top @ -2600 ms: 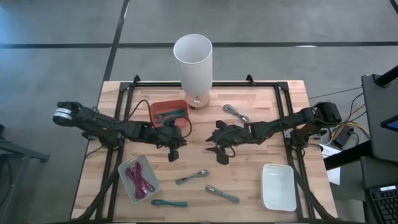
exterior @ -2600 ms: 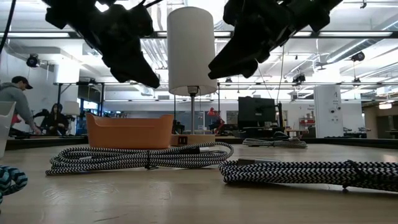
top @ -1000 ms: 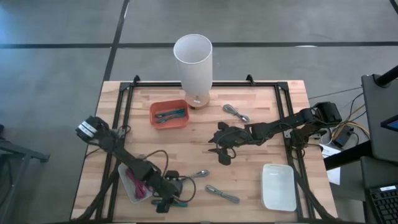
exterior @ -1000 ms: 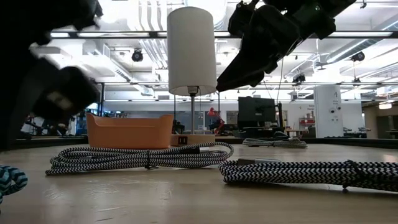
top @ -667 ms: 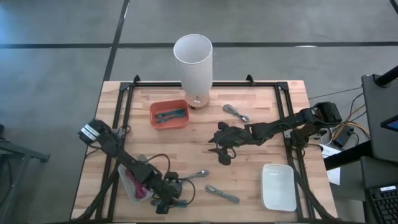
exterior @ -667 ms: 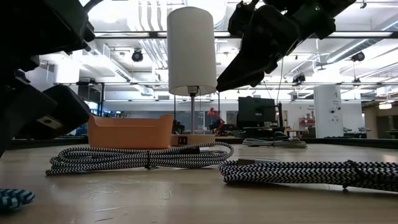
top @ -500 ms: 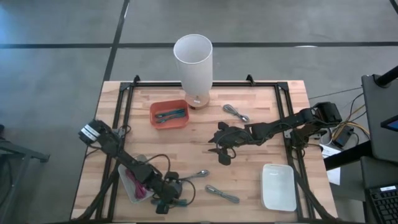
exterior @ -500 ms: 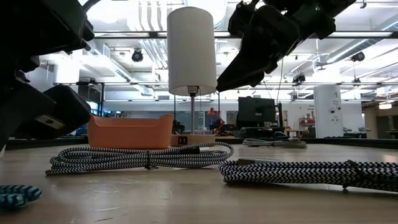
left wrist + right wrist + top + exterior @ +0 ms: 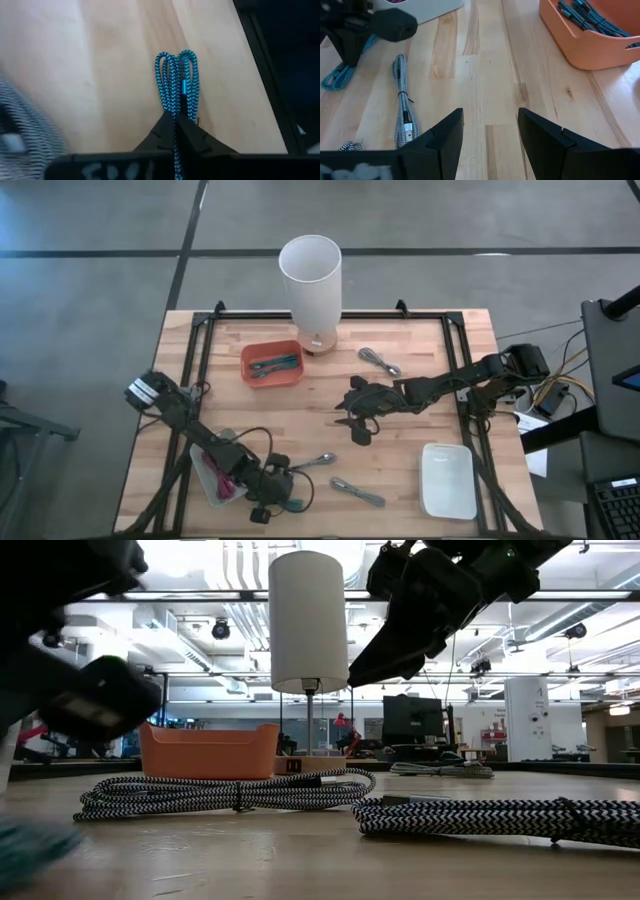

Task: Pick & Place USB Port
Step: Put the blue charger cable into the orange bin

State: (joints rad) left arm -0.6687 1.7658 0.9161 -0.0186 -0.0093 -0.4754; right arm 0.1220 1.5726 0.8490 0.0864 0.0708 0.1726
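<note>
Since last frame your left gripper point(image 9: 175, 131) clamped shut on teal cable point(image 9: 176, 87); right gripper point(image 9: 487, 131) idle mid-table, jaws wide, empty.

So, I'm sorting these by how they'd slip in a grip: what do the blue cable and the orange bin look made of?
The blue cable looks sleeved in woven fabric, matte: a crisscross blue weave shows, with a shiny, likely metal, plug tip. The orange bin looks like smooth moulded plastic, with even colour, rounded edges and a soft sheen.
</note>
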